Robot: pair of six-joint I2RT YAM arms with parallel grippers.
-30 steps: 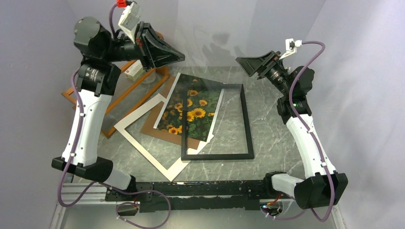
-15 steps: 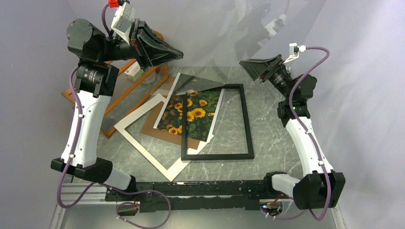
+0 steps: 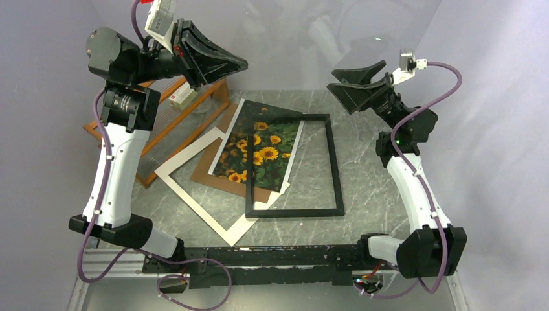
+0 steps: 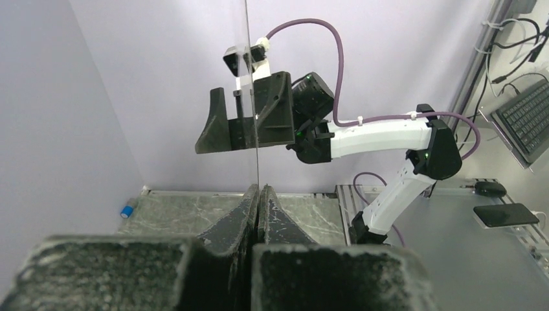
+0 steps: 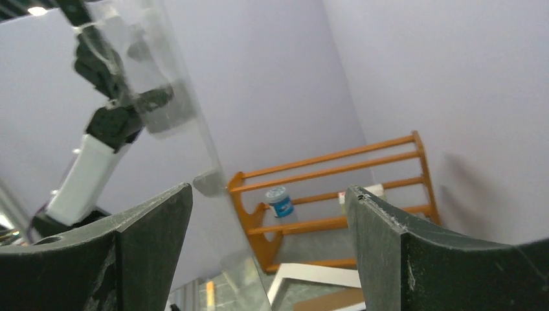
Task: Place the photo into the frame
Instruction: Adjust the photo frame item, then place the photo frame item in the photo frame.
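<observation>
My left hand (image 3: 241, 65) clenched on glass pane (image 5: 149, 84) (seen edge-on between fingers). My right hand (image 3: 335, 80) spread wide. Frame (image 3: 335, 168) lies partly over photo (image 3: 262, 152) on table (image 3: 369, 188).

Lighting: even, diffuse, from overhead; moderately bright in all views.
Shadows: soft and faint on the table (image 3: 369, 175), along the frame (image 3: 294, 212) and under the arms.
Glare: pale reflections on the lifted glass pane (image 5: 175, 142), over the far edge.
Focus: top view sharp; left gripper (image 4: 259, 194) soft and grainy close to the lens.
</observation>
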